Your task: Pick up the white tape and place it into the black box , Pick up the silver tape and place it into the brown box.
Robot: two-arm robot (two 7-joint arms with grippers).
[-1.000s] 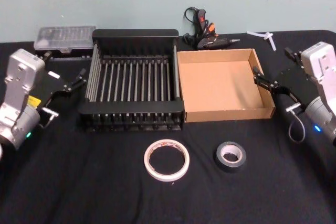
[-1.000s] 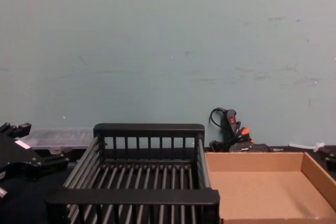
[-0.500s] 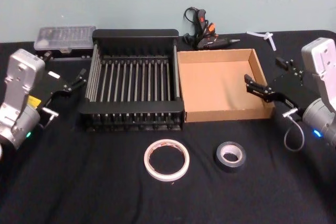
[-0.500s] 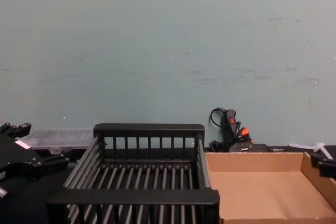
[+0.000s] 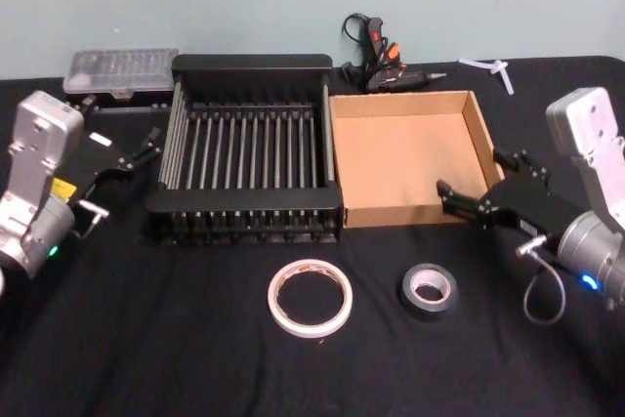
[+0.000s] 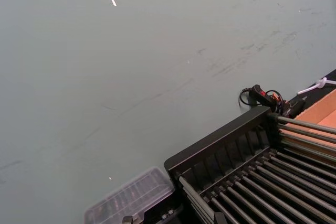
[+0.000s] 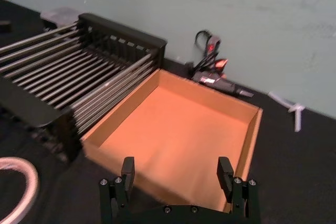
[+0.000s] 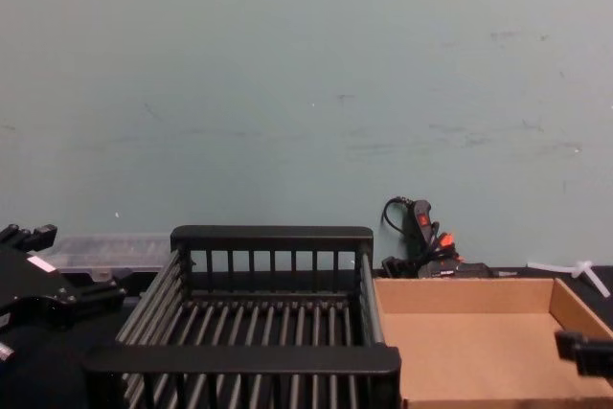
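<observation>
White tape left of silver tape

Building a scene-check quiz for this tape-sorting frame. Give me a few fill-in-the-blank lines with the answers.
1. The white tape lies on the black table in front of the ____ box.
2. The brown box holds ____.
3. The right gripper, fingers open, is at the front right corner of the ____ box.
4. The silver tape lies to the ____ of the white tape, seen from the head view.

Missing words: black; nothing; brown; right
</observation>
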